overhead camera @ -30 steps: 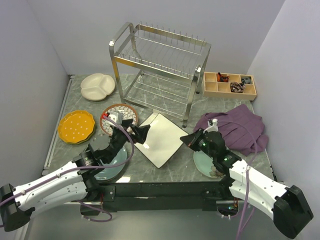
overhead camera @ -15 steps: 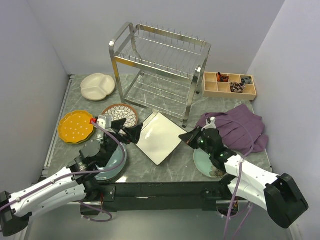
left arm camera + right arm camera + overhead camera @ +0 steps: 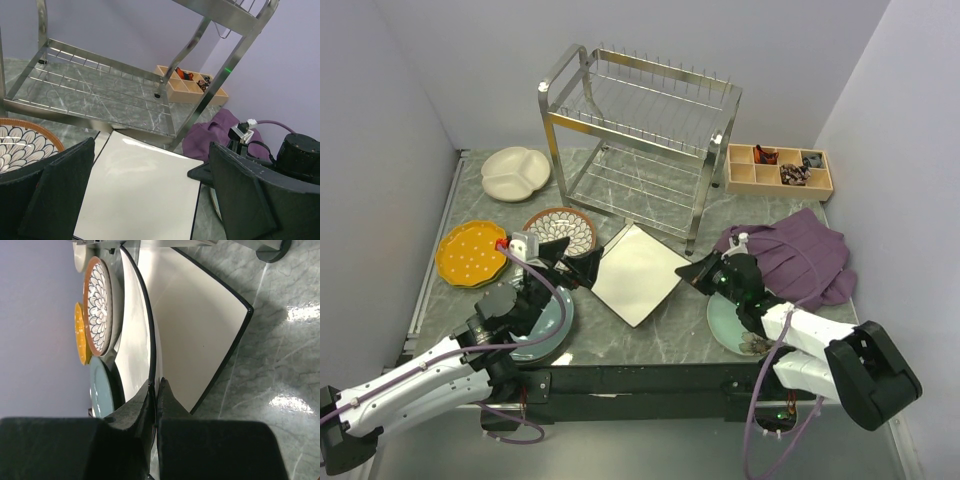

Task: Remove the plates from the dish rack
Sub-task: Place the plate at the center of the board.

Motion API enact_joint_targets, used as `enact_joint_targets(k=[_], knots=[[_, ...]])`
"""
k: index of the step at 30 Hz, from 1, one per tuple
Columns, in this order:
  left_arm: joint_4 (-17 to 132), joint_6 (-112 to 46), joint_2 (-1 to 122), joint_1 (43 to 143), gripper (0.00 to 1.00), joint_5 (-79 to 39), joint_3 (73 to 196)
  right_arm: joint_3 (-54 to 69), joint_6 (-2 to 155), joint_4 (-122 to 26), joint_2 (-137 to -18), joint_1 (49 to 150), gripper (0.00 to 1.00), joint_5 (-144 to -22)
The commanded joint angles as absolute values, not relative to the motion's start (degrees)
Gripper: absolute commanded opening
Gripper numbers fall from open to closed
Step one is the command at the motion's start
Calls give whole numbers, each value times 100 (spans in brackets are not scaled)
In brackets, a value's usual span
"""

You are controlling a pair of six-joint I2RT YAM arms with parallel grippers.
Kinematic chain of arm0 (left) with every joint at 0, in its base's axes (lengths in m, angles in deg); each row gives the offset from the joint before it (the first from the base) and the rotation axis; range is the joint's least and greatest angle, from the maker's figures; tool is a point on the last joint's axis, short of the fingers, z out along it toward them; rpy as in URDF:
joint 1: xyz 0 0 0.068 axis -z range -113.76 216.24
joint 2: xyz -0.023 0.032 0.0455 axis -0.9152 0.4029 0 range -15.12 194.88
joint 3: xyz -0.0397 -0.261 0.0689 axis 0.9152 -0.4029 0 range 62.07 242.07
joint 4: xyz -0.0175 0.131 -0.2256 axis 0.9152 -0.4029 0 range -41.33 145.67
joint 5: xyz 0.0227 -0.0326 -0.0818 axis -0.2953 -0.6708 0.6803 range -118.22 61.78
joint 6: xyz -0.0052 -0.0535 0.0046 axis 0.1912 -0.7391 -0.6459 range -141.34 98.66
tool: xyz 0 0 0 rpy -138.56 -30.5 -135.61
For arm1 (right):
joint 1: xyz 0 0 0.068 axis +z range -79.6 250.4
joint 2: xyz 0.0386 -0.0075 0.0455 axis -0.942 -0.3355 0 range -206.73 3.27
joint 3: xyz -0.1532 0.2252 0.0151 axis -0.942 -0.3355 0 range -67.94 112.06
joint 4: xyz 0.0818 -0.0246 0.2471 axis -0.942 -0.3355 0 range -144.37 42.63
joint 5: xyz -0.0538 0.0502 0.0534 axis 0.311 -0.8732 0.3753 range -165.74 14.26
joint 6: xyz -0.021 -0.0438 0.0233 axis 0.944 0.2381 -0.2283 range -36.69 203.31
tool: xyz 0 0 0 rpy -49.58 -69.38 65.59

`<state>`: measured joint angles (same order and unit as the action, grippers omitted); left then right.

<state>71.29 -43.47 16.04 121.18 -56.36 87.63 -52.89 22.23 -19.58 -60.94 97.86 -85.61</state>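
**A:** Well, what have the jaws got?

**B:** The right gripper (image 3: pixel 155 387) has its jaws pressed together on the right corner of the white square plate (image 3: pixel 638 272). In the right wrist view, the plate's dark rim runs straight into the seam between them. The left gripper (image 3: pixel 572 262) has its jaws wide apart in the air, well above the plate's left corner, gripping nothing.

**A:** Where is that plate?

**B:** Mid-worktop (image 3: pixel 670 342), just nearer than the dish rack (image 3: pixel 640 130). Its right corner is held up off the worktop.

**A:** What crowds it?

**B:** The rack's near-right leg stands just beyond the plate's right corner, close to the right gripper. The brown petal-patterned plate (image 3: pixel 565 228) sits just beyond the left gripper. The orange dotted plate (image 3: pixel 472 252) is further left, and the cream divided plate (image 3: pixel 516 170) is at the back left. A purple cloth (image 3: pixel 800 255) is heaped to the right of the right gripper. A wooden compartment tray (image 3: pixel 778 170) sits at the far right beside the rack.

**A:** Anything hard to see?

**B:** The grey-blue plate (image 3: pixel 548 318) is half covered by the left arm (image 3: pixel 440 365). The pale green plate (image 3: pixel 728 322) is largely under the right arm (image 3: pixel 800 345). The tray's contents are too small to name. In the left wrist view the brown plate is cut off at the left edge.
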Motion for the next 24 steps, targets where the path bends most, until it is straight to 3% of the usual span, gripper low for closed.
enact_joint_targets(k=[1,24], knots=[[7334,-4296,1485,12091,100,-5625,8730,-5229,1660,-114,-6063,9650,0,-8523],[7290,-4269,1345,12143,99,-5669,8739,-5529,1484,590,-5957,9571,0,-8488]])
